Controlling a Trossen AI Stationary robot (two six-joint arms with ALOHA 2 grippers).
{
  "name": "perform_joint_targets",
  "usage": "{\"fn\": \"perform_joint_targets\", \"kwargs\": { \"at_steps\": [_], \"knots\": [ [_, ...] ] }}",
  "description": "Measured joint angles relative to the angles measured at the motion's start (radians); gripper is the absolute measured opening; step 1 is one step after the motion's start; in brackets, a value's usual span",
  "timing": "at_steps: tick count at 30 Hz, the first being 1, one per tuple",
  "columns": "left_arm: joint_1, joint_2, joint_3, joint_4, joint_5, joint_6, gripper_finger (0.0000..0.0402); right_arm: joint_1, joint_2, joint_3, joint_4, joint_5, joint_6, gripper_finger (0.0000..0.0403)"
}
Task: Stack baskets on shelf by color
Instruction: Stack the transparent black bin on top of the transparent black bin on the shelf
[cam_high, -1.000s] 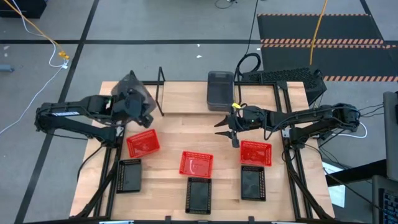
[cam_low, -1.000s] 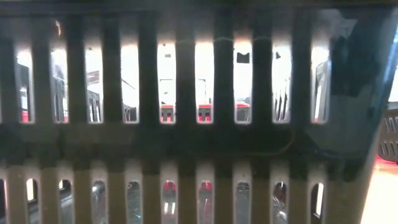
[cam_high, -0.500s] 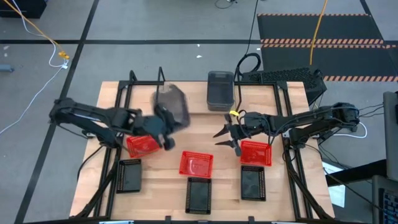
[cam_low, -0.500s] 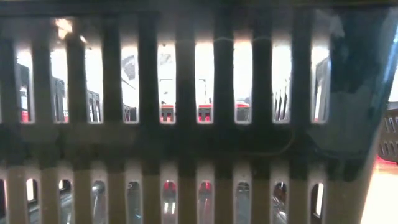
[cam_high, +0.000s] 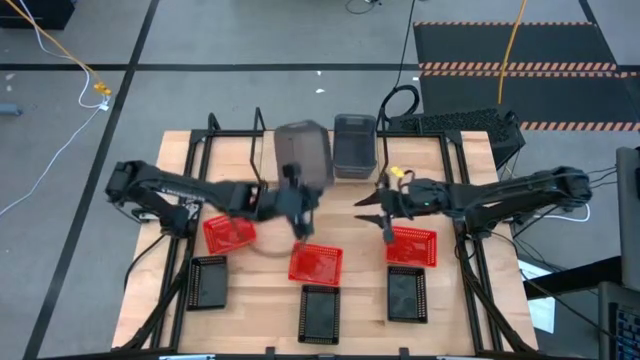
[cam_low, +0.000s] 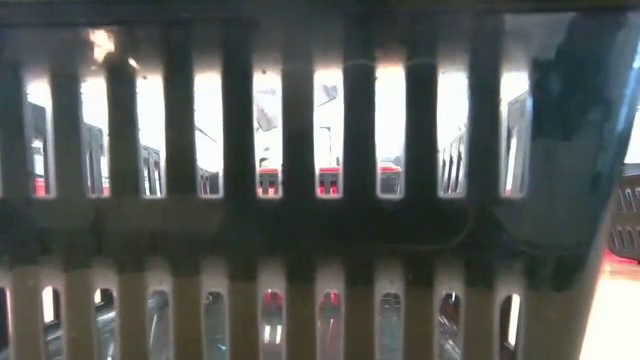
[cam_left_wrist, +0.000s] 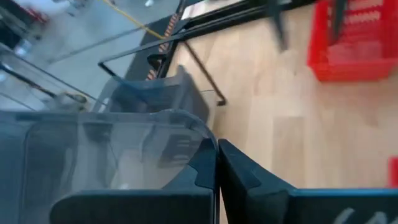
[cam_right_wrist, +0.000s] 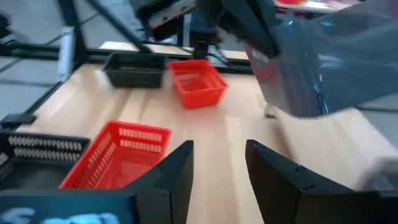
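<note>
My left gripper (cam_high: 297, 192) reaches over the middle of the table and is shut on a grey basket (cam_high: 303, 155), which shows blurred in the high view, just left of the grey basket stack (cam_high: 354, 145). That stack stands on the black wire shelf (cam_high: 258, 130) at the table's far edge. My right gripper (cam_high: 372, 214) hangs open and empty to the right of it, above the table near a red basket (cam_high: 411, 245). Two more red baskets (cam_high: 228, 232) (cam_high: 315, 262) and three black baskets (cam_high: 207, 282) (cam_high: 320, 312) (cam_high: 407, 293) rest on the table. My left gripper pinches one thin wall of the grey basket near its rim (cam_left_wrist: 208, 149) between its two shut fingers (cam_left_wrist: 249, 180). The basket is lifted clear of the table and stands out beyond the fingers toward the far edge.
A slotted basket wall (cam_low: 300, 200) right in front of the low camera fills that view. Black frame rails (cam_high: 470, 270) run along both table sides. Bare wood lies between the shelf and the row of red baskets.
My left gripper has swung from the table's far left corner toward the right, to the middle, rolling its wrist and carrying the grey basket close beside the grey stack. My right gripper has drawn back a little toward the right edge, staying open.
</note>
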Motion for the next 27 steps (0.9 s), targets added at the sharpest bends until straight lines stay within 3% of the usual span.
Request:
{"fn": "perform_joint_targets", "kwargs": {
  "at_steps": [5, 12, 18, 27],
  "knots": [
    [0.181, 0.016, 0.134, 0.002, 0.257, -0.023, 0.0004, 0.042, -0.131, 0.0, -0.16, 0.125, 0.112, 0.0139],
    [0.325, 0.183, 0.372, -0.003, 0.438, 0.005, 0.0004, 0.087, -0.165, -0.02, -0.286, 0.304, 0.206, 0.0139],
    [0.345, 0.381, 0.556, -0.041, 0.482, 0.043, 0.0005, 0.098, -0.192, -0.088, -0.295, 0.435, 0.244, 0.0139],
    [0.366, 0.541, 0.747, -0.215, 0.485, 0.062, 0.001, 0.115, -0.311, -0.133, -0.322, 0.442, 0.269, 0.0139]
  ]
}}
